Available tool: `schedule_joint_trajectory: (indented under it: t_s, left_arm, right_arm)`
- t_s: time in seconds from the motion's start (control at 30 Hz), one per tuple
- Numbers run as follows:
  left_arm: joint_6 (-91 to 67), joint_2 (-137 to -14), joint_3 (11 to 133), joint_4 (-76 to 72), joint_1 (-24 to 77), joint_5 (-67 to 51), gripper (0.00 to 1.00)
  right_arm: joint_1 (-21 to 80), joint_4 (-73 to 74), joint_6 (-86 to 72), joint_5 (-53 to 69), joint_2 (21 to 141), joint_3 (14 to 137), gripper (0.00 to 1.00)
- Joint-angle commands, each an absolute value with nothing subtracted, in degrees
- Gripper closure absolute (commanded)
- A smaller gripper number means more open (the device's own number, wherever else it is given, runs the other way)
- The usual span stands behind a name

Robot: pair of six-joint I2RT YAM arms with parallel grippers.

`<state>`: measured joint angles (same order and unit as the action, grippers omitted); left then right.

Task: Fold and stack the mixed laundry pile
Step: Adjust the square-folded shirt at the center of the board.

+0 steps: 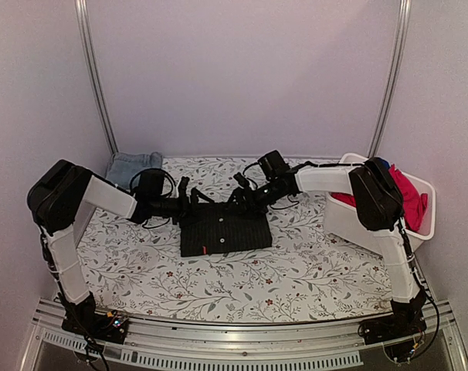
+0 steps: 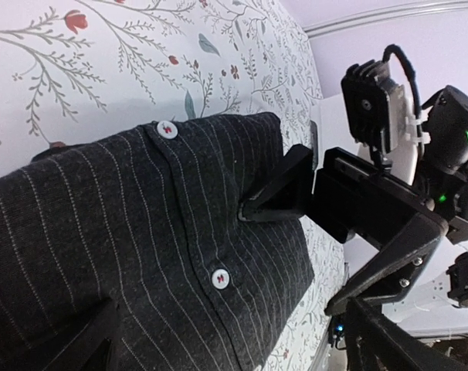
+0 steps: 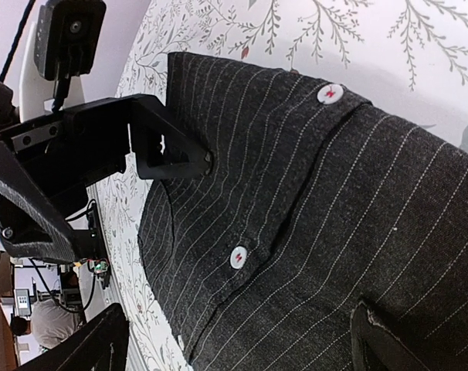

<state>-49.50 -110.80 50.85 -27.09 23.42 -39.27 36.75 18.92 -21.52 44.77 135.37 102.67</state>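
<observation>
The black pinstriped button shirt (image 1: 225,230) lies folded into a rectangle at the table's middle. My left gripper (image 1: 189,201) and right gripper (image 1: 242,198) are both at its far edge, facing each other. In the left wrist view the left gripper (image 2: 226,344) is open over the shirt (image 2: 141,232), its fingers wide apart and empty. In the right wrist view the right gripper (image 3: 238,344) is open over the shirt (image 3: 311,216). The light blue denim piece (image 1: 132,166) lies folded at the back left. Bright red-pink cloth (image 1: 408,197) and a bit of royal blue cloth (image 1: 379,163) sit in the bin.
A white plastic bin (image 1: 350,220) stands at the right, beside the right arm. The floral table cover (image 1: 242,282) spans the table. Metal rails and purple walls close the back and sides.
</observation>
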Motion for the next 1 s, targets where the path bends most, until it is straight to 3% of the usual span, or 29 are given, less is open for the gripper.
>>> schedule_joint_trajectory:
  t_s: [0.0,0.23,0.63,0.8,0.97]
  left_arm:
    - [-45.0,-106.8,55.4,-20.3,22.1,-40.2,0.0]
    - [-45.9,-113.3,60.6,-21.1,20.6,-39.9,0.0]
    - [-44.9,-121.7,61.9,-22.0,14.9,-41.1,0.0]
    - [-36.4,-112.2,60.3,-16.5,14.9,-43.2,0.0]
    - [-30.7,-99.1,55.6,-8.7,18.1,-42.9,0.0]
  right_arm:
    - [35.2,21.4,-20.6,43.9,130.4,104.2,0.01]
    - [34.8,20.9,-22.7,45.7,137.7,111.4,0.01]
    - [33.5,23.1,-21.0,42.6,144.5,112.6,0.01]
    - [33.5,25.8,-20.3,44.5,135.6,113.8,0.01]
    - [34.3,26.9,-19.6,51.3,125.4,105.2,0.01]
